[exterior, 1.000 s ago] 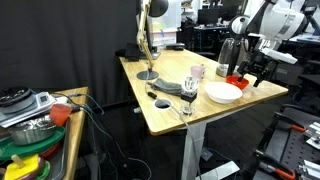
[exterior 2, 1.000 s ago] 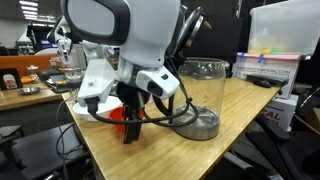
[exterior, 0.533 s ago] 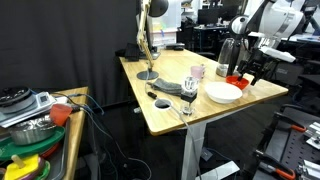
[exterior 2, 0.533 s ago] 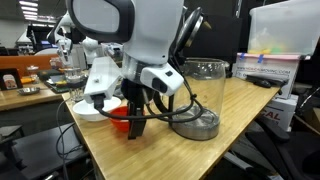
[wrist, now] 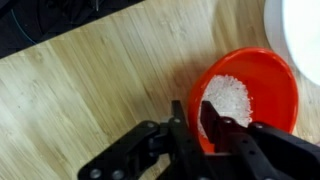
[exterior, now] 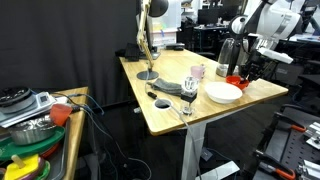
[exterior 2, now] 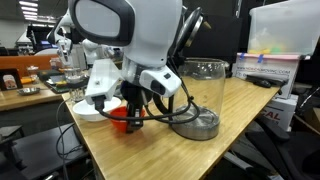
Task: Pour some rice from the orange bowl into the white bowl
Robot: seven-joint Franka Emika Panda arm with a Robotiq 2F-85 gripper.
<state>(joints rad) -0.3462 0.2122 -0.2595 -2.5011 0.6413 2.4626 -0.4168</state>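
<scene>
On the light wooden desk (wrist: 90, 90), near its edge, the small round glossy red-orange plastic bowl (wrist: 270, 70) sits just beside the wide shallow white round bowl (wrist: 300, 20), a heap of white rice (wrist: 230, 95) inside it. The black end effector (wrist: 194, 125) is closing on its rim, one finger inside, one outside. In an exterior view, a small pale pink cup (exterior: 197, 72) stands behind the wide bowl and a clear glass jug (exterior: 228, 52) behind the smaller one

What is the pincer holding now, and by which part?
The pincer holds nothing yet; it is closing on the orange bowl's rim, with one finger inside the bowl and one outside.
</scene>
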